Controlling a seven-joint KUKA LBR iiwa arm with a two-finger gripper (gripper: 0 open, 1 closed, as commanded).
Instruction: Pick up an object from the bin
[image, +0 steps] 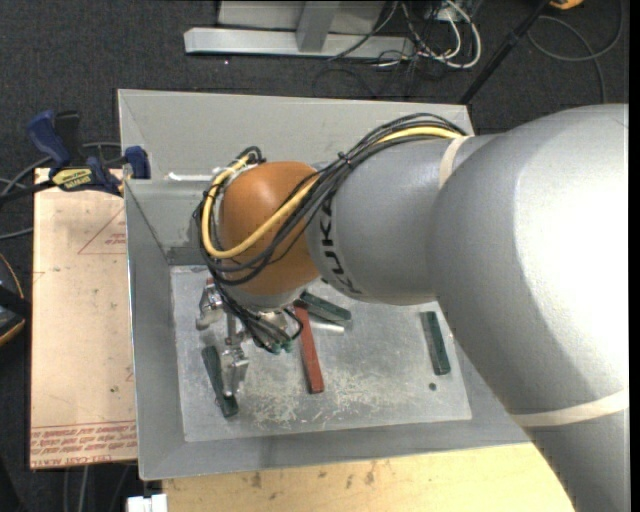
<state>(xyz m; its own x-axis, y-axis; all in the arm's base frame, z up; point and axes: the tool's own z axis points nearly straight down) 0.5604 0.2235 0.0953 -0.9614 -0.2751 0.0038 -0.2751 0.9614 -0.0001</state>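
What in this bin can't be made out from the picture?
- Camera view, bin: much of its floor lies under the arm's orange cover and grey body.
- Grey-green piece: its upper end runs under the arm.
- Gripper and dark green stick at the bin's left: they overlap from above, so contact cannot be told.
- Dark speck on the right floor: too small to identify.

Bright, even overhead light. Soft highlights on the grey arm casing (540, 230) and the orange wrist cover (262, 215), no hard glare. Diffuse shadow under the wrist on the bin (400, 395) floor. Surrounding carpet (60, 60) reads dark.
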